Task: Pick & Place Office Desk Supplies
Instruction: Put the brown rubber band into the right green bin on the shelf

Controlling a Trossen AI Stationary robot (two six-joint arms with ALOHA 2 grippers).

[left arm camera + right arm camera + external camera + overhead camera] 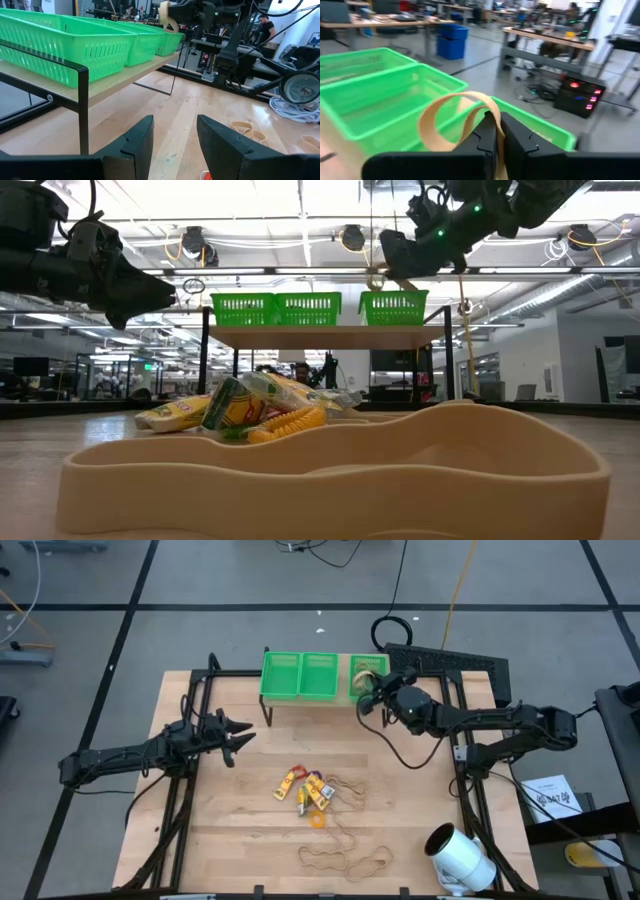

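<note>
Over the rightmost green basket (368, 676) on the raised shelf (300, 700), right gripper (498, 131) has its jaws clamped on a tan rubber band (451, 120). Left gripper (240, 735) hovers over the tabletop (220, 830) left of center, jaws apart, empty. Crayon packs (305, 790) and more rubber bands (345, 858) lie mid-tabletop; white cylinder (460, 858) near the right front corner.

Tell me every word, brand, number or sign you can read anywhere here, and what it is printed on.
None can be read for certain.
Yellow-and-green packets in the pile on the table: printing shows in the low view, too blurred to read.
White sheet beside the table, in the high view: dark markings, too small to read.
Green baskets and rubber bands: no lettering visible.
</note>
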